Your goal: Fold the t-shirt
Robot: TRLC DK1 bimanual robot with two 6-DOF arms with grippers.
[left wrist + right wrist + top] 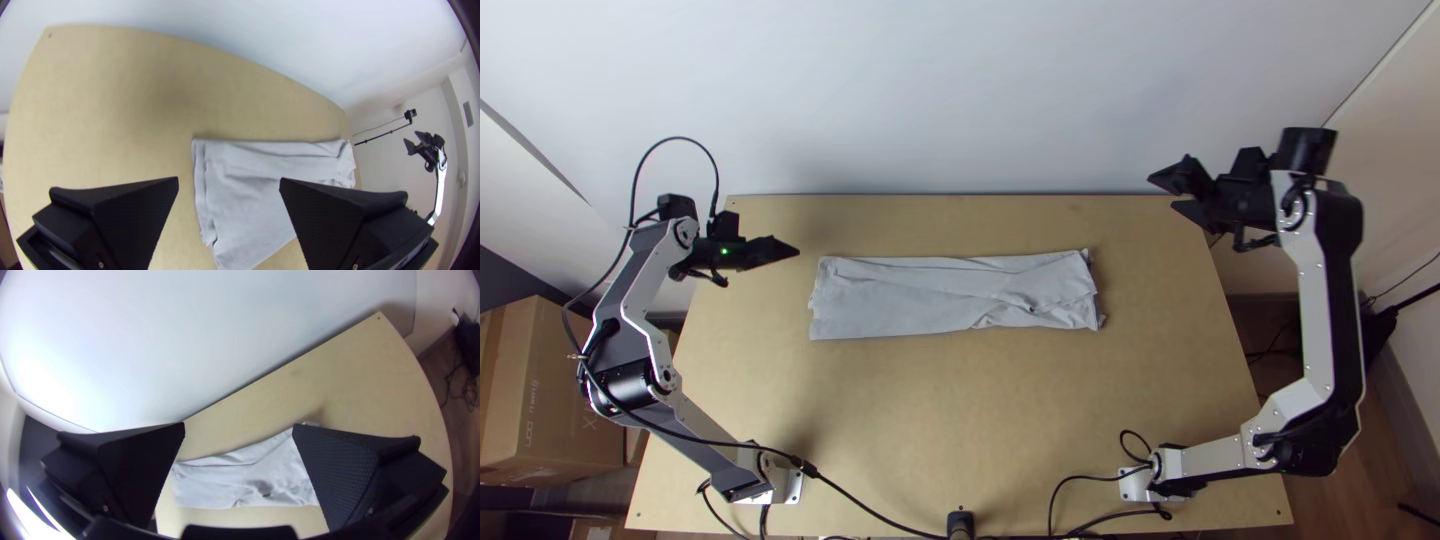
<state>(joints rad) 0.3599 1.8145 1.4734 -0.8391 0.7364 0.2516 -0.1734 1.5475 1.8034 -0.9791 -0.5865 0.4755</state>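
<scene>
T-shirt [910,300] lies lengthwise left to right.

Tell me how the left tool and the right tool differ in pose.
In the top view, the left tool points right, its fingers overlapping into one wedge; the right tool points left, its fingers showing as two. The left tool is nearer the t-shirt; the right tool is farther off. Both are open and empty.

The shirt [900,300] was matt cloth, visibly creased. The table [960,400] was smooth, dull wood. The right gripper [1163,192] had matt, plastic-looking fingers [345,470], rough with small bumps on the inside. The box [570,440] was matt cardboard.
</scene>
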